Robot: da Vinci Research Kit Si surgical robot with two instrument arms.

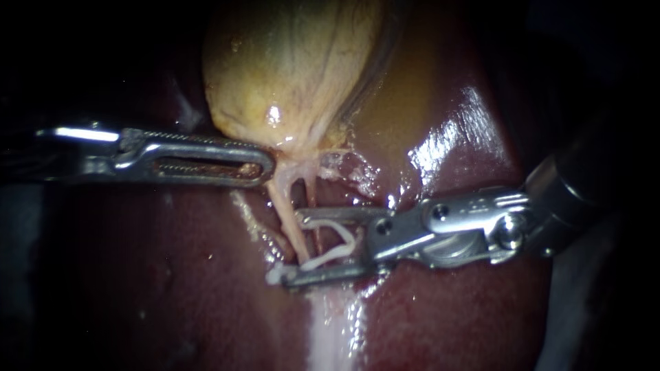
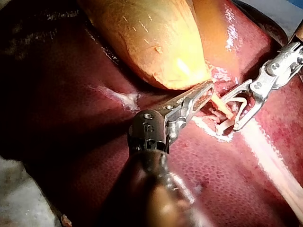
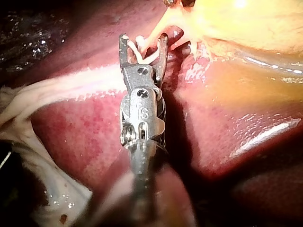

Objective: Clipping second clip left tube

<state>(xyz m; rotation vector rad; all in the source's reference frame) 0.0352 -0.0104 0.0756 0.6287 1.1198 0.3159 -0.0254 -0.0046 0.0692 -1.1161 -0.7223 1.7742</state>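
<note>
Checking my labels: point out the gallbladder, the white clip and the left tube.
gallbladder [image 1: 289, 62], endoscope view, mid body.
white clip [image 1: 330, 256], endoscope view, lower arm.
left tube [image 1: 282, 203], endoscope view, above the clip.

Left instrument [image 1: 265, 165] comes in flat from the left, jaws clamped on the gallbladder [image 1: 289, 62]; right instrument [image 1: 292, 247] has jaws spread wide, hugging a clip [image 1: 347, 237].

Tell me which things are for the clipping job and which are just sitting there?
For the job: right instrument, white clip held in its jaws, left tube between them, left instrument.
Just there: gallbladder, liver, thinner tube alongside.
</note>
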